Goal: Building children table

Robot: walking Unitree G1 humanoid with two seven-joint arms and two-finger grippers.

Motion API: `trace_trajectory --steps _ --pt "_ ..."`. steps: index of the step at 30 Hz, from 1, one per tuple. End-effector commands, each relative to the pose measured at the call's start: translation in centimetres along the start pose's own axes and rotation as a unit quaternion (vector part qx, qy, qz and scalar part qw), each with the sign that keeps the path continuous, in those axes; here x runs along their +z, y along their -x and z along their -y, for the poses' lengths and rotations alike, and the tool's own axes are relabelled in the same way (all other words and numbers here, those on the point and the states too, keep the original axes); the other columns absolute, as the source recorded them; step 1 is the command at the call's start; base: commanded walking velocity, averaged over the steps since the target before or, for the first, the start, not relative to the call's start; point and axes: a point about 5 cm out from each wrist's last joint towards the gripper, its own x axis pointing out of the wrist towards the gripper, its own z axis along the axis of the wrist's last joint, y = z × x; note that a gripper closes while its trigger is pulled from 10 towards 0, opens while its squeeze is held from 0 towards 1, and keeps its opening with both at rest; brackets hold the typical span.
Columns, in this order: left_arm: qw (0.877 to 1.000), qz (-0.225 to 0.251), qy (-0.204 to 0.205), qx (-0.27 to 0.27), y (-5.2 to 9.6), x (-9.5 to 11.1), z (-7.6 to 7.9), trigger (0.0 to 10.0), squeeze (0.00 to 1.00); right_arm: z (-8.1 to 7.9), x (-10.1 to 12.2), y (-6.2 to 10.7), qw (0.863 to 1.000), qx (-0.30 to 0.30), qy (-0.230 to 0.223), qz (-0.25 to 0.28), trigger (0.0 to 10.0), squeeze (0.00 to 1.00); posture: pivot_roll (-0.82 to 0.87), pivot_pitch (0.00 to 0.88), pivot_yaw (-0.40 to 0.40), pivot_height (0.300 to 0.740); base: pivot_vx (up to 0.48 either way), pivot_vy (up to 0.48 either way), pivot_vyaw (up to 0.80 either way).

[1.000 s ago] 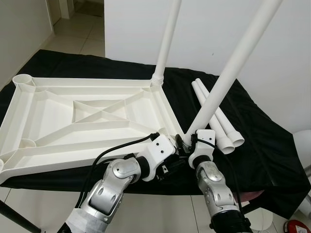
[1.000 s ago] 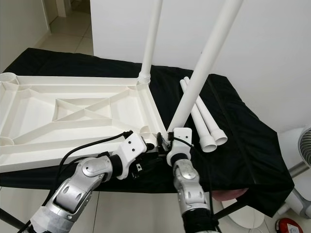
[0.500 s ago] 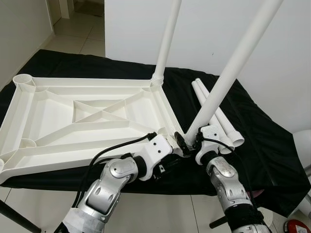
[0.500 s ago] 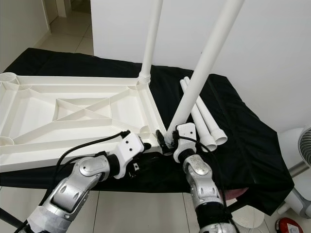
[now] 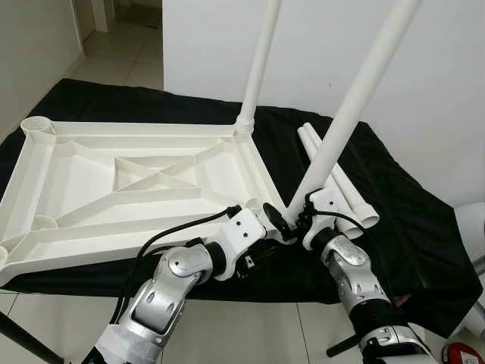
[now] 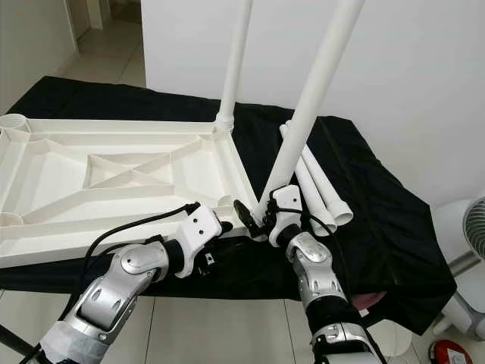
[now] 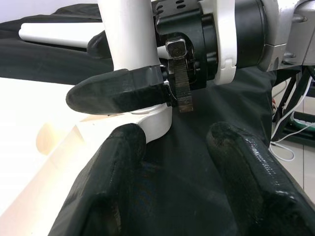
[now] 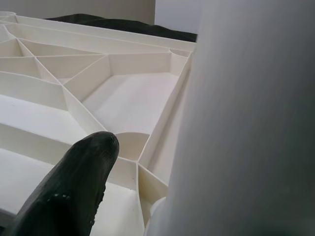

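White leg (image 5: 345,121) rises tilted up and right from the tabletop's (image 5: 68,189) near right corner, between the right gripper's open fingers; left gripper (image 7: 172,162) spread beside it.

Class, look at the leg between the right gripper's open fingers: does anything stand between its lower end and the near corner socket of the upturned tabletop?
Nothing visible does. The leg, between the right gripper's open fingers, already meets the corner of the tabletop; the left gripper sits beside it, not under it.
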Motion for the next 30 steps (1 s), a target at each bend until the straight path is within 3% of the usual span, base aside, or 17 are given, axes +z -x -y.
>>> trace_trajectory --steps 1,2,3,6,7,14,15,16,27,30 --pt "1.0 0.0 -0.01 0.025 -0.3 0.2 -0.3 10.0 0.0 0.0 0.0 -0.2 1.0 0.007 0.001 -0.004 9.4 0.0 0.06 0.0 -0.152 0.74 0.0 0.0 0.0" --pt "1.0 -0.001 -0.011 0.025 -0.2 0.1 -0.3 10.0 0.0 0.0 -0.1 -0.3 1.0 0.011 0.001 -0.005 4.3 0.0 0.07 0.0 -0.152 0.74 0.0 0.0 0.0" --pt "1.0 -0.002 -0.011 0.026 -0.2 0.1 -0.3 10.0 0.0 0.0 -0.3 -0.4 1.0 0.015 0.0 -0.006 2.3 0.0 0.07 0.0 -0.152 0.74 0.0 0.0 0.0" --pt "1.0 -0.002 -0.011 0.026 -0.2 0.1 -0.3 10.0 0.0 0.1 -0.4 -0.4 1.0 0.018 -0.002 -0.006 2.3 0.0 0.07 0.0 -0.152 0.74 0.0 0.0 0.0" --pt "1.0 -0.002 -0.011 0.026 -0.2 0.1 -0.3 10.0 0.0 0.1 -0.5 -0.4 1.0 0.02 -0.002 -0.006 0.0 0.0 0.07 0.0 -0.149 0.74 0.0 0.0 0.0" --pt "1.0 -0.002 -0.011 0.022 -0.3 0.1 -0.1 10.0 0.0 0.2 -1.2 0.0 1.0 0.02 -0.01 -0.008 0.0 0.0 0.06 0.0 -0.143 0.74 0.0 0.0 0.0" --pt "1.0 -0.002 -0.011 0.022 -0.3 0.2 -0.1 10.0 0.0 0.2 -1.4 0.2 1.0 0.016 -0.012 -0.011 2.4 0.0 0.06 0.0 -0.143 0.74 0.0 0.0 0.0" --pt "1.0 -0.001 -0.011 0.021 -0.3 0.2 -0.1 10.0 0.0 0.1 -1.5 0.2 1.0 0.01 -0.015 -0.013 10.0 0.0 0.06 0.0 -0.142 0.74 0.0 0.0 0.0" --pt "1.0 -0.001 -0.01 0.019 -0.3 0.1 0.0 10.0 0.0 -0.1 -2.4 0.4 0.998 -0.046 0.001 -0.05 10.0 0.0 0.05 0.0 -0.148 0.74 0.0 0.0 0.0" --pt "1.0 0.0 -0.007 0.018 -0.4 0.1 0.2 10.0 0.0 -0.3 -2.7 0.4 0.991 -0.112 -0.003 -0.068 10.0 0.0 0.05 0.0 -0.151 0.74 0.0 0.0 0.0"
